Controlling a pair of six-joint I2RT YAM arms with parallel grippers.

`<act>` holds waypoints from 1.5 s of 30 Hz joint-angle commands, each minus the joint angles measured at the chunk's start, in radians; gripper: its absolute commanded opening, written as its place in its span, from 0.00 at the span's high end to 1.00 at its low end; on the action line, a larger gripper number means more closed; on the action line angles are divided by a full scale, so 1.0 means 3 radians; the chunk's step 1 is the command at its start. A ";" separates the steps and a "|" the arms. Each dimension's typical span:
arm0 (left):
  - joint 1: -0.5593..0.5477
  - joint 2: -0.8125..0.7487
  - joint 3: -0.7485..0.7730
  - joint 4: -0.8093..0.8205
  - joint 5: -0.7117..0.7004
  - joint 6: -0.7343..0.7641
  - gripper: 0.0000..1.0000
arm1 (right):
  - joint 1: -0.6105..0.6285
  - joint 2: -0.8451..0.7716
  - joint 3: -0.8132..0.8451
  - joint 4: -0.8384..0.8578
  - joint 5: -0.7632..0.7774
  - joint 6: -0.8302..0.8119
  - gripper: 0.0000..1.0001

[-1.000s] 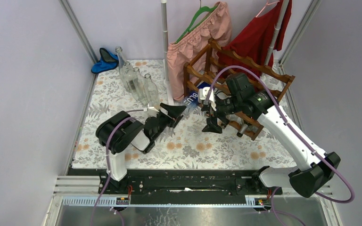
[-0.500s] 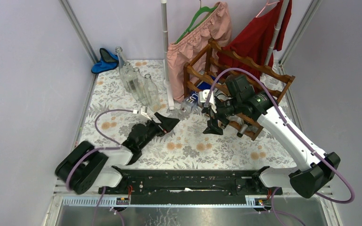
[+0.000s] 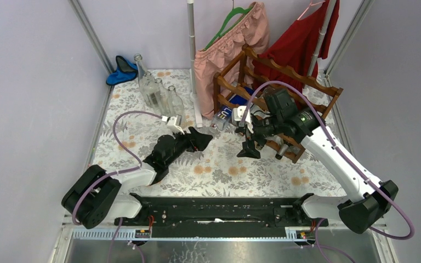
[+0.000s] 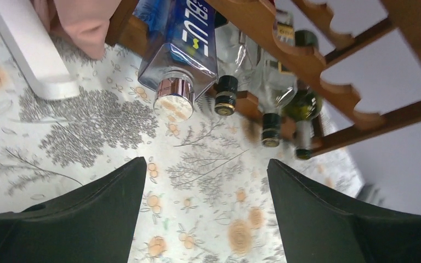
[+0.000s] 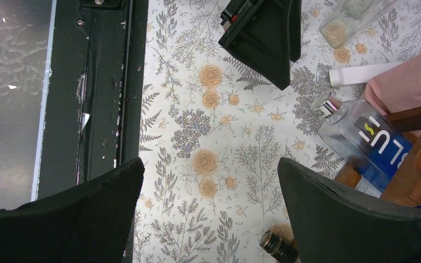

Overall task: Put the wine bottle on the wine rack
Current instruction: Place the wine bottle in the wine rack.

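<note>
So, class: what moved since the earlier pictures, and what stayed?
The left gripper turned and rose a little near the blue bottle, its arm swinging out to the left. Nothing was grabbed or released. That bottle, the rack, the open right gripper and the clear bottles stayed put.

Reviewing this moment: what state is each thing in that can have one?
Wine rack: upright, bottles lying in it.
Blue-labelled bottle: lying in the rack, cap on, neck sticking out, not held.
Dark bottles: lying in the rack, necks out.
Clear bottles: standing upright.
Left hand: open, empty.
Right hand: open, empty.
Pink garment: hanging.
</note>
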 commanded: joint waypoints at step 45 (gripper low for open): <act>0.0126 0.1140 0.1054 0.0229 0.0427 0.2034 0.02 | -0.0017 -0.0301 -0.0153 0.0093 -0.0246 -0.0016 0.00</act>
